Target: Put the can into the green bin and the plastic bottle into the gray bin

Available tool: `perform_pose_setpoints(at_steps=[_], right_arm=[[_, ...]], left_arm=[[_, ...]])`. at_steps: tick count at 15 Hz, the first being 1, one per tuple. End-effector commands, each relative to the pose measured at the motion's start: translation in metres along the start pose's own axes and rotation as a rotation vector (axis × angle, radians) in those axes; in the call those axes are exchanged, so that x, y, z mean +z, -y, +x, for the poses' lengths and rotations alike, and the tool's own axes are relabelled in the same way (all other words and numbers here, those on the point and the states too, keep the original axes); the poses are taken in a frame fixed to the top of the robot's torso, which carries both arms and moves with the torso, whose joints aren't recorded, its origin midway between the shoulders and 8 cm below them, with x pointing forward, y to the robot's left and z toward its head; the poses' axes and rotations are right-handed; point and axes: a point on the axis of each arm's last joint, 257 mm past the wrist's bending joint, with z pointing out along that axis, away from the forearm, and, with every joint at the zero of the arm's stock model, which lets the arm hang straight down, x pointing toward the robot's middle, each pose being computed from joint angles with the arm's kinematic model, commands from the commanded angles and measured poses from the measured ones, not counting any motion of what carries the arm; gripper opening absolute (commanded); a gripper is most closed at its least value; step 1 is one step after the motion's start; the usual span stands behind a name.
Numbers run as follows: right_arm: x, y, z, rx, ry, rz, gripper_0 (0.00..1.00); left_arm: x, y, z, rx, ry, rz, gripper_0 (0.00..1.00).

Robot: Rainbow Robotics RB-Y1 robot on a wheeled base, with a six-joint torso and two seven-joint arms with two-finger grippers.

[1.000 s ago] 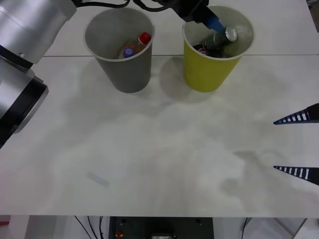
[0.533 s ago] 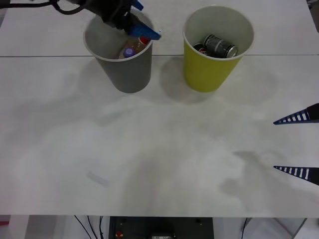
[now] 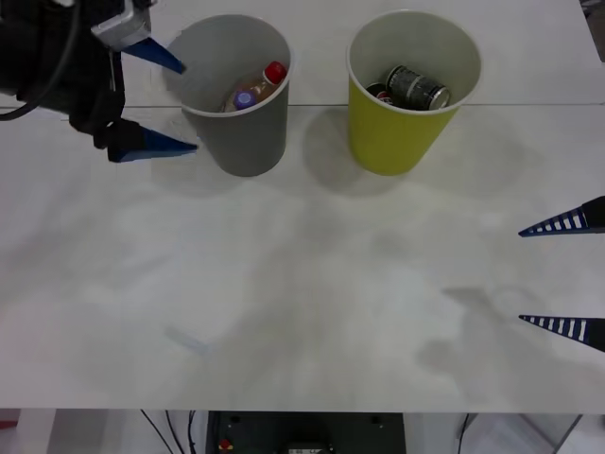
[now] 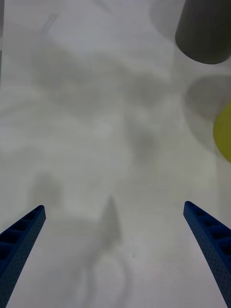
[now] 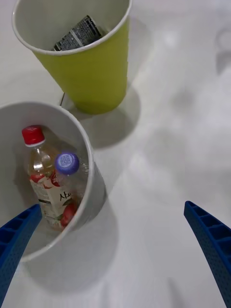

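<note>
Left gripper has pulled back open beside the gray bin; the can lies in the green bin.

- The left gripper has two blue, wedge-shaped fingers that taper to sharp points.
- Behind those fingers sits a black housing, with a pale gray plate at the root of one finger and black cable looping behind it.
- The right gripper has dark blue fingers with pale ribbing; close up, they show open cells along one edge and a finely dotted face.
</note>
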Motion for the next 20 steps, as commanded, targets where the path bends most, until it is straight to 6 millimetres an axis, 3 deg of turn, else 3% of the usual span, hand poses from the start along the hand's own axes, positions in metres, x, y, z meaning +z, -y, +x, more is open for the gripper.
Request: perform_pose_setpoints(at_steps=[1,11,20], right_arm=[[0.000,0.000,0.000,0.000,0.000,0.000,1.00],[0.000,0.000,0.000,0.000,0.000,0.000,1.00],[0.000,0.000,0.000,0.000,0.000,0.000,1.00]], left_arm=[[-0.007,0.032,0.033,0.055,0.004,0.009,1.00],[-0.008,0.106,0.093,0.152,0.117,0.071,1.00],[-0.019,0.161,0.115,0.184,0.112,0.067,1.00]])
